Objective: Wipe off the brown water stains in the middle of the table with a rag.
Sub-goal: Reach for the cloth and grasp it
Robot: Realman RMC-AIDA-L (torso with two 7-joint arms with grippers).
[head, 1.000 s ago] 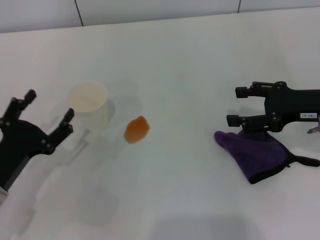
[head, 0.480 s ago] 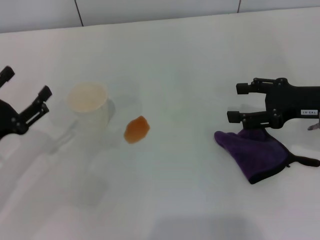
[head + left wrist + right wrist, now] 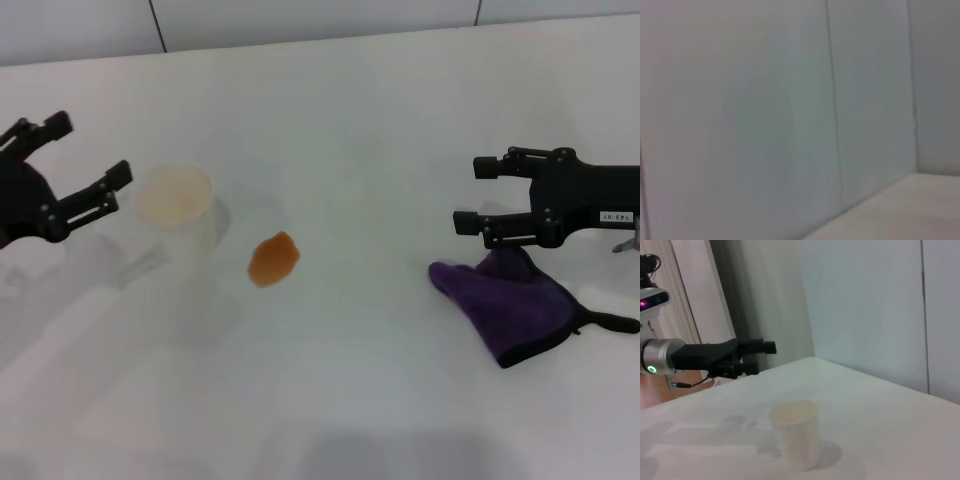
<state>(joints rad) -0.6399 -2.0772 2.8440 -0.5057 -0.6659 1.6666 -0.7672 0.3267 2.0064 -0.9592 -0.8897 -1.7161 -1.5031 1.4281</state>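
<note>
- Head view: the rag [image 3: 518, 307], dark purple and fuzzy with black trim and a thin loop, lies crumpled on the white surface [image 3: 380, 150] at the robot's right. It looks soft, light and limp, likely to fold and drag unevenly; a pinch on the raised bunched fold nearest the arm seems the surest hold, not the loop. The right gripper [image 3: 470, 195] hovers just above and beside the rag's far edge, jaws apart, nothing between them. The brown water stains [image 3: 273, 259] form one small orange blotch near mid-surface, well apart from the rag and just beside a white paper cup [image 3: 178, 208], which looks light and easily tipped. The left gripper [image 3: 90, 150], jaws apart and empty, hangs beyond the cup at the left edge.
- Left wrist view: only wall panels and a corner of the surface show; no task item, no fingers.
- Right wrist view: the cup and the left gripper appear farther off; rag, stain and this arm's own jaws are out of frame.
</note>
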